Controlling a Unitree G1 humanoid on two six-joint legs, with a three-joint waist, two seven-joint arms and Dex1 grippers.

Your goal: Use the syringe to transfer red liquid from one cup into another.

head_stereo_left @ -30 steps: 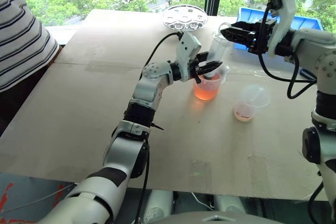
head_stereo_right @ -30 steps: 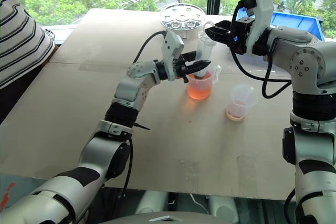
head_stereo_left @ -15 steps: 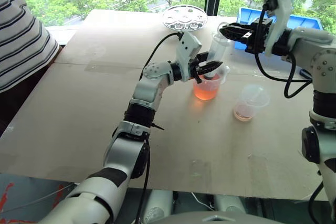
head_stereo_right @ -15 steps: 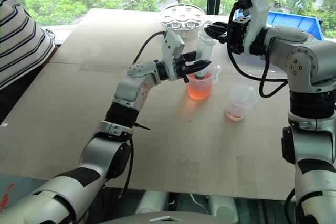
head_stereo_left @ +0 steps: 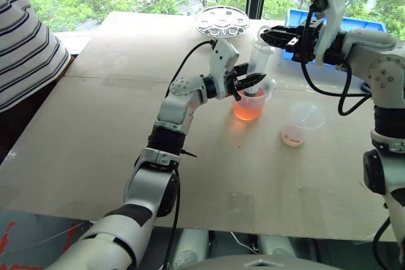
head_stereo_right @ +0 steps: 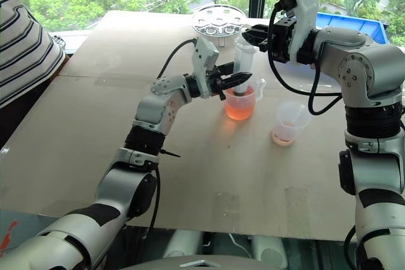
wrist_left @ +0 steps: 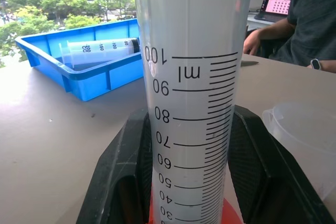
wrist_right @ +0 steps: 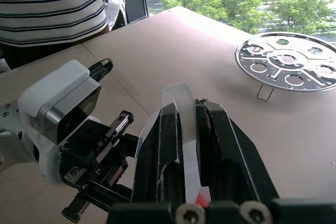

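Syringe (head_stereo_left: 258, 61) stands in beaker (head_stereo_left: 249, 104), barrel clamped by left pincer (head_stereo_left: 248, 81); right pincer (head_stereo_left: 269, 35) has just closed on its plunger, ready to draw red liquid (head_stereo_left: 247, 110).

syringe (wrist_left: 191, 103) scale "ml", 100 to 30

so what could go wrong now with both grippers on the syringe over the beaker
1. The left gripper clamps the syringe barrel while the right gripper pinches its top; a sideways pull could tilt the syringe and tip the handled beaker of red liquid.
2. If the plunger slips from that thin pinch, little may be drawn.
3. The smaller cup stands close by and could be knocked during transfer.
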